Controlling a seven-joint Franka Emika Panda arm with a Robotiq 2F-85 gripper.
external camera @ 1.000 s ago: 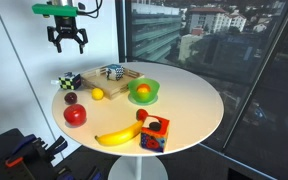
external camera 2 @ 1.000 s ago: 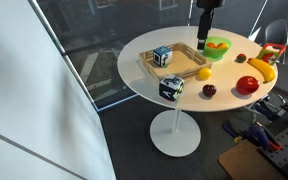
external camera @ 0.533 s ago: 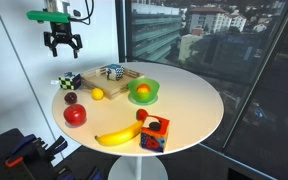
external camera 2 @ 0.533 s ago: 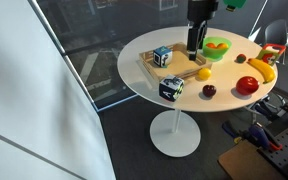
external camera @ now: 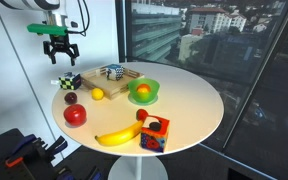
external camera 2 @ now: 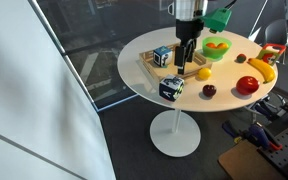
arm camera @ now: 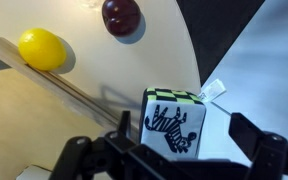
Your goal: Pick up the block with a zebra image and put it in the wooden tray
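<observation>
The block with a zebra image [external camera: 66, 83] stands at the table's edge, just outside the wooden tray [external camera: 92, 80]. It also shows in an exterior view [external camera 2: 171, 88] next to the tray [external camera 2: 169, 72]. My gripper [external camera: 61, 50] hangs open some way above the block, as an exterior view [external camera 2: 187, 62] also shows. In the wrist view the zebra face [arm camera: 174, 128] lies between my open fingers [arm camera: 187, 135], with the tray's rim [arm camera: 44, 78] at the left.
A black-and-white object with blue patches [external camera: 112, 72] lies in the tray. A lemon [external camera: 97, 94], a dark plum [external camera: 71, 98], a red apple [external camera: 75, 115], a banana [external camera: 119, 135], a green bowl [external camera: 142, 92] and a red and blue cube [external camera: 154, 133] are on the round white table [external camera: 199, 115].
My gripper has moved down and sideways and now hangs over the zebra block. Nothing on the table has moved.
</observation>
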